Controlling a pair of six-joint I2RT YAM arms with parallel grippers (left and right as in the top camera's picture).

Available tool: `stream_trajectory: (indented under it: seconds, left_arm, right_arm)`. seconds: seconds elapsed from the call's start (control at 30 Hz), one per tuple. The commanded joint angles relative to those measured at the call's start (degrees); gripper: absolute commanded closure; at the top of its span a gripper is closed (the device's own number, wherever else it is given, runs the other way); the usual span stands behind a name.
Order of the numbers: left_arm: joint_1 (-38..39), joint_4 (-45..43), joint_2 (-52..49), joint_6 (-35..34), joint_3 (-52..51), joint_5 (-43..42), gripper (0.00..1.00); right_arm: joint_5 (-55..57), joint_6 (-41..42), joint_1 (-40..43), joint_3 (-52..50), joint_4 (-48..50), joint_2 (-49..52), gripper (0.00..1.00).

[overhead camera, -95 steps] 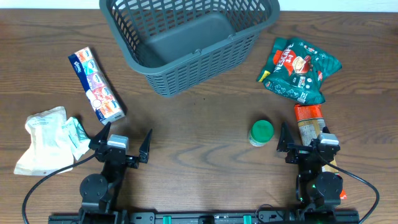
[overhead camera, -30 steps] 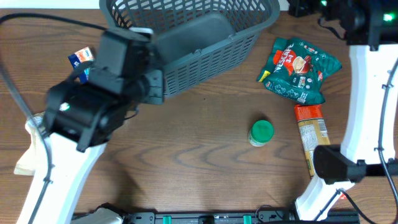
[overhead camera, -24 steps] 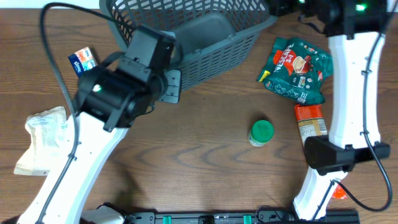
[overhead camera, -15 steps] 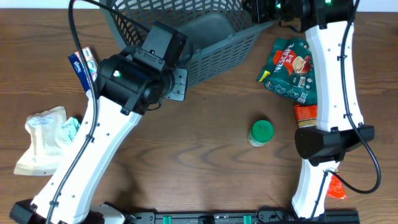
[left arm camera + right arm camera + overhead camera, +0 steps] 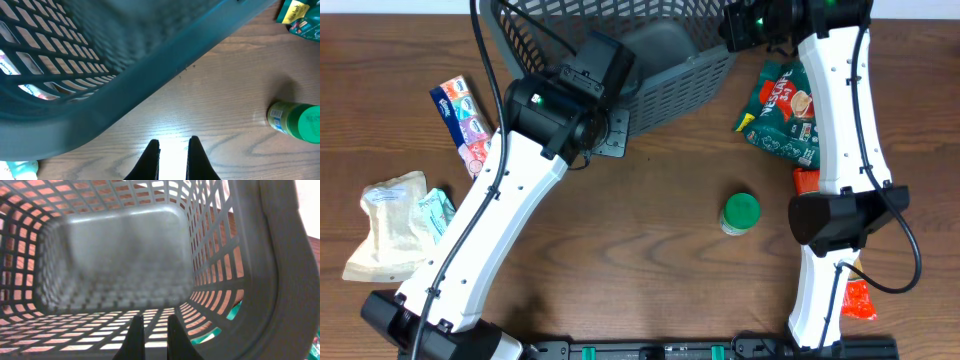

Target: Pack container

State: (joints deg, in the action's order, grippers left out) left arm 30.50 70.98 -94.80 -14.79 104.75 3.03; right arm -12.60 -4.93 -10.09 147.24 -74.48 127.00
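The dark grey slotted basket (image 5: 665, 60) stands at the back centre of the table with nothing inside. My left gripper (image 5: 612, 132) hangs just in front of the basket's near wall. In the left wrist view that gripper (image 5: 173, 149) is shut, with only bare wood behind its tips, and the basket wall (image 5: 100, 75) fills the upper left. My right gripper (image 5: 732, 25) is over the basket's right rim. In the right wrist view it (image 5: 155, 327) is shut on nothing and looks down onto the basket floor (image 5: 120, 255).
A green snack bag (image 5: 802, 110) lies right of the basket. A green-lidded jar (image 5: 740, 213) sits at centre right, and an orange-red packet (image 5: 810, 185) is partly behind the right arm. At left are a blue and red tissue pack (image 5: 470, 125) and white pouches (image 5: 390, 225).
Both arms have left their rest at the front edge. In the last second the left gripper swung right along the basket's front wall and the right moved left over its rim.
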Motion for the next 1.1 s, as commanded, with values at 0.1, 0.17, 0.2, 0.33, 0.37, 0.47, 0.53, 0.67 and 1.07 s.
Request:
stream_trajectory:
  seconds: [0.1, 0.17, 0.2, 0.33, 0.37, 0.47, 0.53, 0.67, 1.07]
  left_arm:
    - [0.11, 0.33, -2.1, 0.09, 0.33, 0.7, 0.94]
    - [0.02, 0.33, -3.26, 0.22, 0.31, 0.72, 0.94]
    - [0.0, 0.33, -3.85, 0.7, 0.31, 0.72, 0.94]
    - [-0.31, 0.17, -6.03, 1.79, 0.31, 0.74, 0.94]
    - [-0.61, 0.13, -6.47, 1.86, 0.31, 0.74, 0.94]
    - [-1.86, 0.11, -7.04, 2.08, 0.31, 0.74, 0.94]
    - [-3.02, 0.11, -7.1, 2.1, 0.31, 0.74, 0.94]
    - [-5.53, 0.13, -7.1, 2.27, 0.31, 0.72, 0.94]
    - [-9.22, 0.07, -7.1, 3.56, 0.31, 0.72, 0.94]
  right_arm:
    - [0.66, -1.42, -0.02, 0.46, -0.13, 0.74, 0.99]
    - [0.66, -1.42, -0.02, 0.37, -0.31, 0.74, 0.99]
    - [0.66, -1.42, -0.02, 0.33, -0.37, 0.79, 0.99]
    - [0.66, -1.6, -0.04, 0.26, -1.29, 0.79, 0.99]
    - [0.66, -1.62, -0.07, 0.26, -1.9, 0.79, 0.99]
    - [0.66, -1.62, -0.07, 0.26, -4.28, 0.79, 0.99]
    - [0.63, -1.6, -0.07, 0.26, -6.12, 0.79, 0.99]
    - [0.63, -1.6, -0.09, 0.26, -8.79, 0.79, 0.99]
    - [0.59, -1.6, -0.13, 0.26, -13.99, 0.79, 0.99]
